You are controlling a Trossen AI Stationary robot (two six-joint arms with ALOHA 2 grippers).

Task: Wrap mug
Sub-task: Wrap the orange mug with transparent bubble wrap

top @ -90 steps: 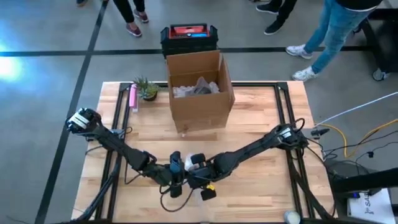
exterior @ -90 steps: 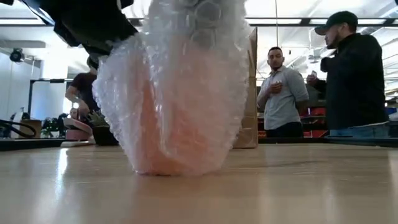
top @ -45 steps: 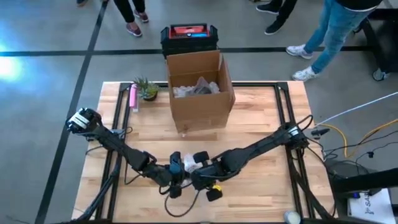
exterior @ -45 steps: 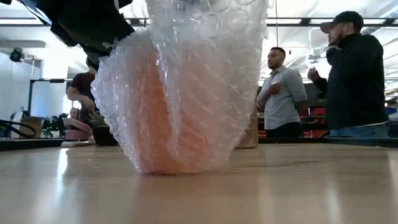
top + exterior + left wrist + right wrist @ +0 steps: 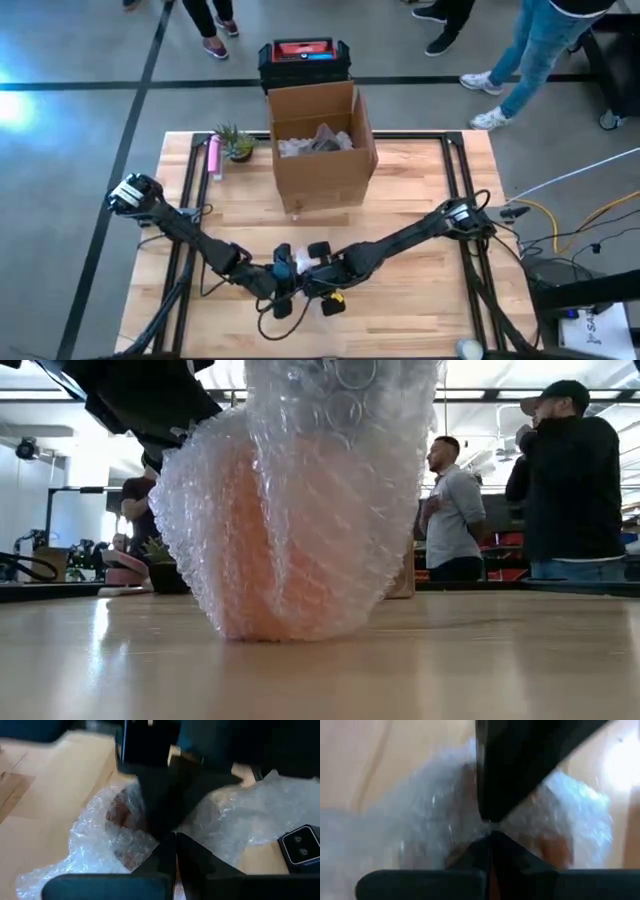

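Both grippers are down on the one bundle near the front edge of the table [image 5: 420, 190]: a pinkish mug [image 5: 270, 550] swaddled in bubble wrap [image 5: 330, 470], standing on the wood between them. Compared with a moment ago, the right gripper [image 5: 325, 272] has pulled back a little toward the box side, and the wrap looks gathered a touch higher and fuller over the top of the mug. The wrap is clear, knobbly and crinkled, ballooning out wider than the mug and resting on the smooth pale planks.

The left gripper [image 5: 283, 277] sits just beside the bundle on its left, fingers pressed together with a fold of bubble wrap apparently pinched between them. The right gripper meets the bundle from the other side, its fingers also closed to a point against the plastic; whether it truly grips the wrap I cannot tell for sure.

Farther back stands an open cardboard box [image 5: 320, 150] with crumpled packing inside, a small potted plant [image 5: 235, 143] and a pink bottle [image 5: 213, 156] off to its left. Two people [image 5: 560, 480] stand talking beyond the table.
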